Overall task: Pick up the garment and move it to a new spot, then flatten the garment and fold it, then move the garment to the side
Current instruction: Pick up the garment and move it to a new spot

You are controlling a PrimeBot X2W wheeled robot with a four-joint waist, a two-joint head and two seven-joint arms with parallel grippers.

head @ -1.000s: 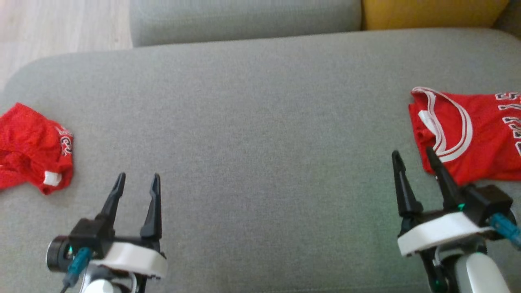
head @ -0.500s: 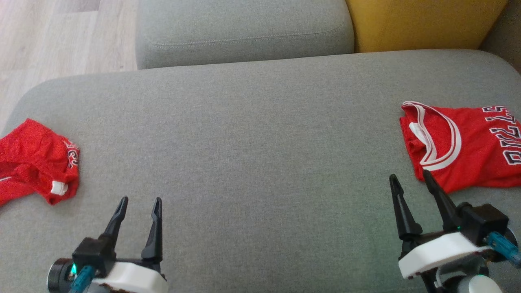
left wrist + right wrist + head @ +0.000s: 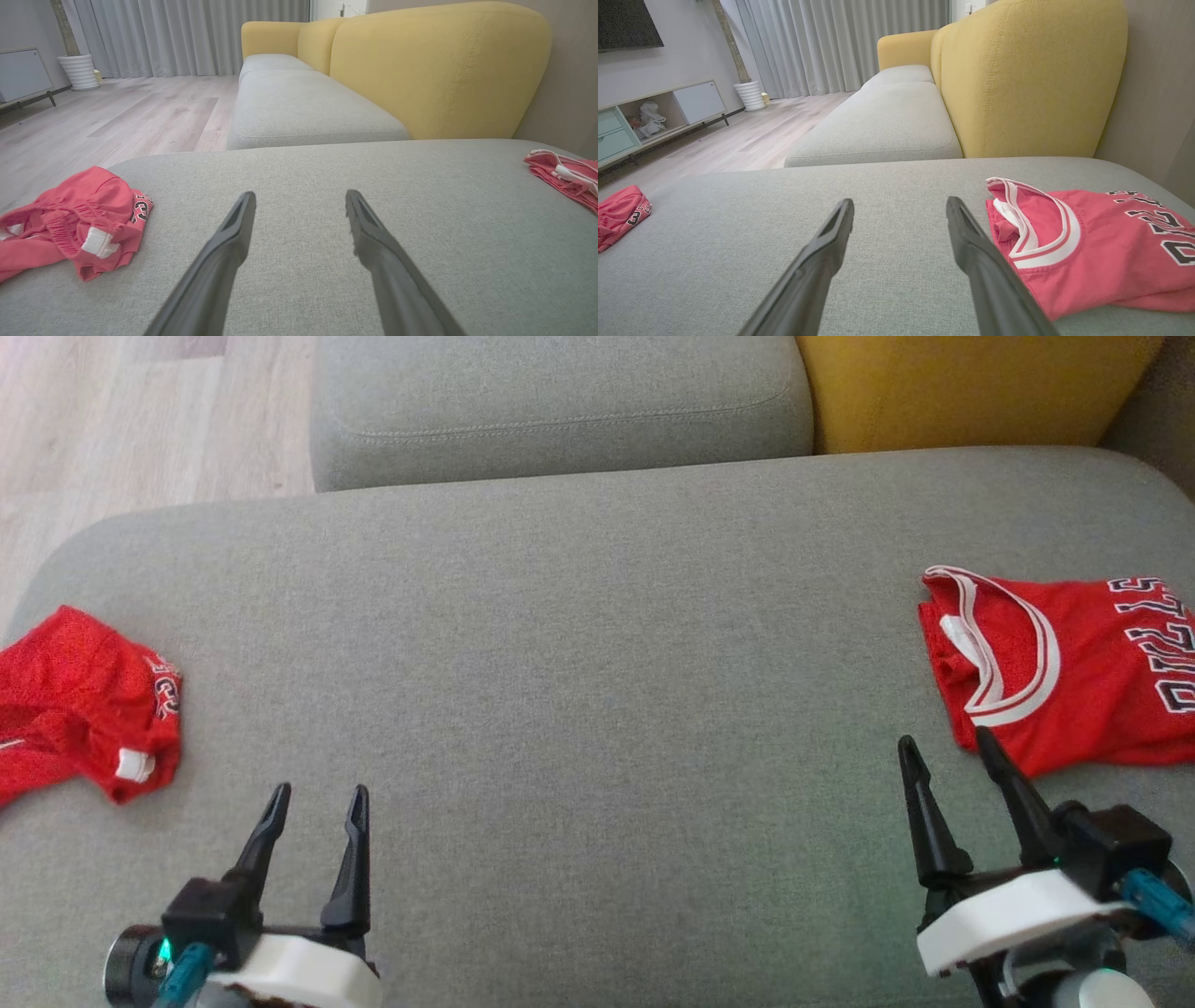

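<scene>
The left gripper (image 3: pixel 319 791), fingers apart and empty, is near the crumpled red shorts (image 3: pixel 75 691) on the grey cushion (image 3: pixel 597 663), while the right gripper (image 3: pixel 943 737), likewise parted, is just beside the red jersey (image 3: pixel 1074 709) (folded, white-trimmed).

Head camera: steeply down on grey seat cushion (image 3: pixel 597 644). Wrist cameras: low, close over it, facing far yellow backrest (image 3: pixel 439 70). All three share cushion and red jersey (image 3: pixel 1074 691).
</scene>
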